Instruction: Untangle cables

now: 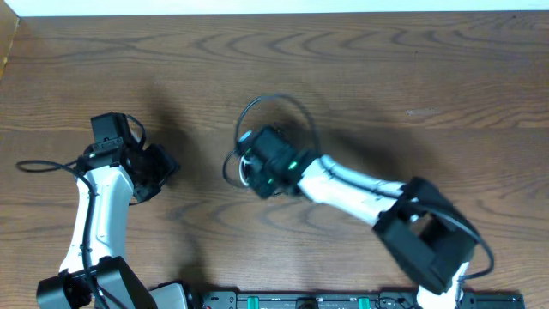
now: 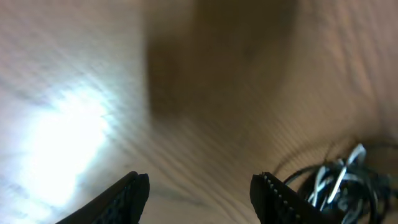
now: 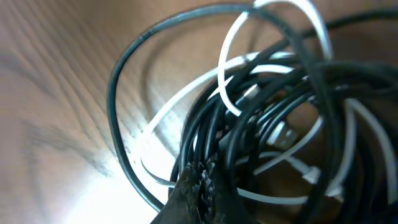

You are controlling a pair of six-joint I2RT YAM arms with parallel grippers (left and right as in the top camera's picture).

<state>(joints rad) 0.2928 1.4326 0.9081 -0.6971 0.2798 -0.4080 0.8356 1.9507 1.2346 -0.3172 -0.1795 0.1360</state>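
Right gripper [image 3: 198, 186]: jaws closed, apparently pinching black strands of the cables [image 3: 273, 106], which sit knotted directly ahead of it, white looped through black. Left gripper [image 2: 200, 196]: half-spread and empty, the cables off to its right. Untangling is judged barely begun, with every cord still to be separated.

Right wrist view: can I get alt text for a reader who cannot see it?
A tangle of black and white cables fills most of the frame, lying on a wooden table. At the bottom edge, the right tool is closed on black strands of the bundle.
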